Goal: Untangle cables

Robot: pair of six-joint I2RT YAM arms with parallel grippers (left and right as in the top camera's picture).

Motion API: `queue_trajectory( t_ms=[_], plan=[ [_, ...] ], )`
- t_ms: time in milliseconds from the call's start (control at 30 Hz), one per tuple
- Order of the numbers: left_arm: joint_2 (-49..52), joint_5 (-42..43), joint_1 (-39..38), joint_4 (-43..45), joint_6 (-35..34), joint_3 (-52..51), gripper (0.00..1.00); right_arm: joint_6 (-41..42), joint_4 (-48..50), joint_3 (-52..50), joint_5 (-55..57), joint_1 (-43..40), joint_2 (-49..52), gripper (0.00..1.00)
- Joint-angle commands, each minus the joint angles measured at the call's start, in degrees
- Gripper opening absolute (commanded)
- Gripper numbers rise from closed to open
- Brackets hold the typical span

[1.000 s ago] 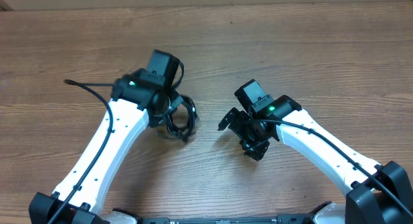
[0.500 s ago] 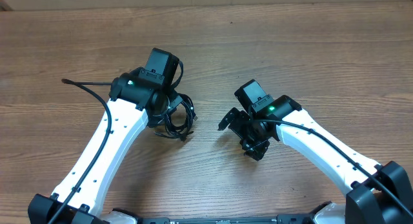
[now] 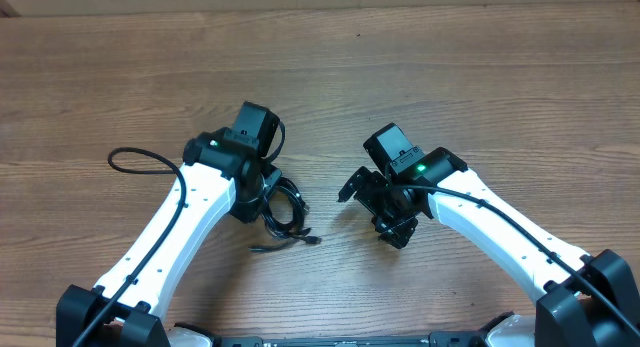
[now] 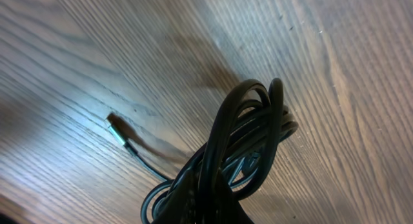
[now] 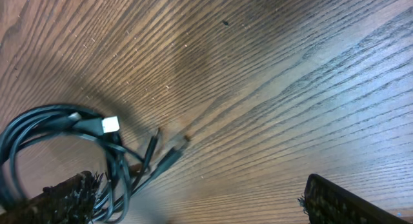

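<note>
Left wrist view: cables (image 4: 245, 140) bunched at lower centre, clamped by left pincer (image 3: 258, 187). Right pincer (image 3: 372, 207) spread wide, empty. Risk: knot tightened if bundle is pulled whole.

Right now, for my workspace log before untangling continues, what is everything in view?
cables: one tangled bundle, black, left of centre, one end trailing loose
plugs: several seen, one silver, on the bundle
table: one, brown wood, beneath everything
left gripper: one, black, shut on the cables, fingers hidden
right gripper: one, black, open, right of the bundle
arms: two, white with black joints, from the near edge
</note>
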Motion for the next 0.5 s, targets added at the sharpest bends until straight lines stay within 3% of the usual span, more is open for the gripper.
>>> queue_trajectory(
  t_ms=[0, 367, 467],
  plan=[
    [-0.07, 5.29, -0.37, 2.25, -3.65, -1.57, 0.04, 0.09, 0.02, 1.25, 0.63, 0.0, -1.31, 1.0],
    [0.02, 7.61, -0.39, 6.75, -4.98, -4.61, 0.04, 0.09, 0.02, 1.25, 0.63, 0.0, -1.31, 1.0],
    [0.46, 7.61, -0.39, 7.34, -8.72, -6.12, 0.04, 0.07, 0.02, 1.25, 0.61, 0.0, -1.31, 1.0]
  ],
)
